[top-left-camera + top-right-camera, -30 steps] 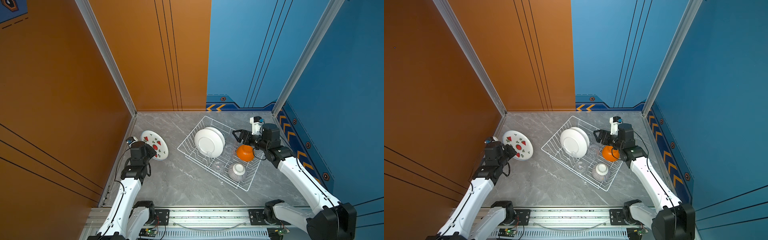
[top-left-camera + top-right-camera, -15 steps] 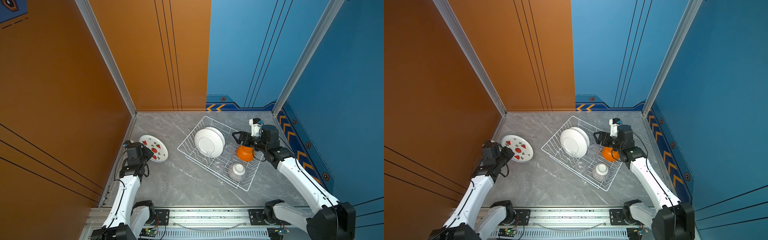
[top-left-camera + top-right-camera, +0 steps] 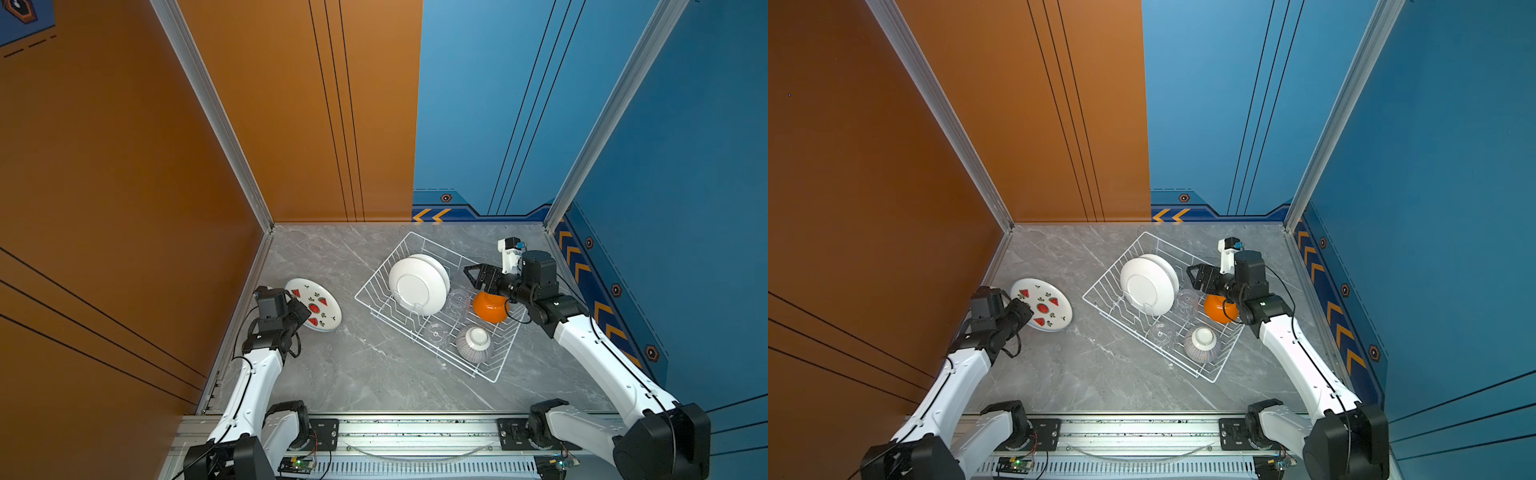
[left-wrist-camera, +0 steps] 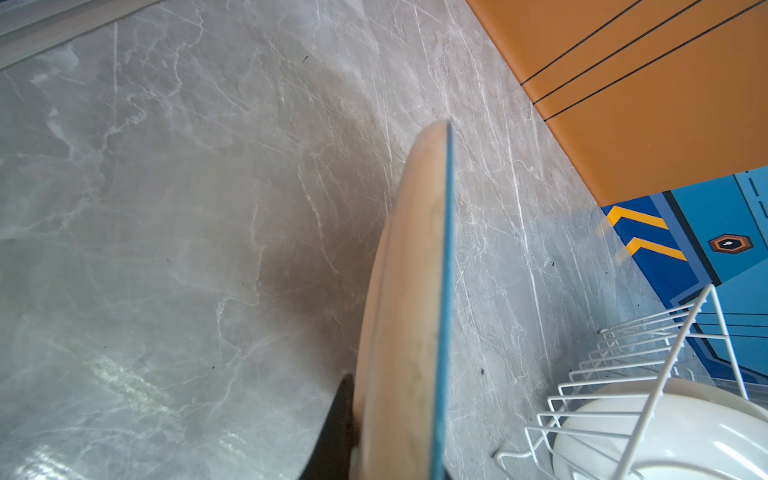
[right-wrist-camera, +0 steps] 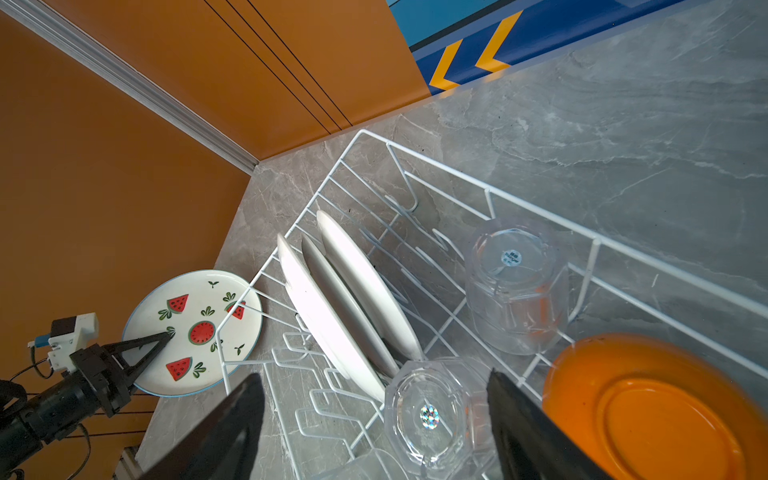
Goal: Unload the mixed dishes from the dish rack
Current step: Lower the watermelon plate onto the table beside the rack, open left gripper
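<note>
Right wrist view: left hand (image 5: 166, 335) grips watermelon plate (image 5: 199, 305) rim; right hand (image 5: 373, 374) spread over tumbler (image 5: 430, 415).

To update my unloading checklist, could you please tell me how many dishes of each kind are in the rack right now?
Plates, standing on edge: 3
Clear tumblers: 3
Bowls: 2, the orange bowl and the grey-striped bowl
Total in the dish rack: 8
Outside it: 1, the watermelon plate, gripped by the left gripper
</note>
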